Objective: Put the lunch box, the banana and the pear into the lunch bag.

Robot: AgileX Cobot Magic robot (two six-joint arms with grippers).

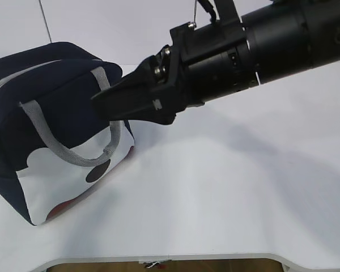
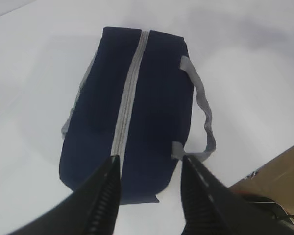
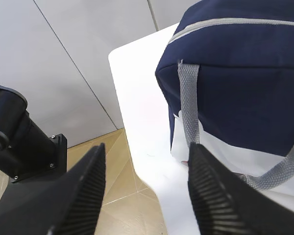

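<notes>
The navy lunch bag with its white lower panel and dark spot stands at the left of the table. Its grey zipper runs shut along the top. My right gripper reaches in from the right and hangs open beside the bag's near end, close to the grey handle. In the right wrist view the gripper is open and empty, with the bag to its right. My left gripper is open and empty above the bag's end. The lunch box, banana and pear are out of view.
The white table's front edge runs along the bottom. The table's corner drops to a tan tiled floor. A black arm base stands beyond that corner. A reddish patch shows low on the bag.
</notes>
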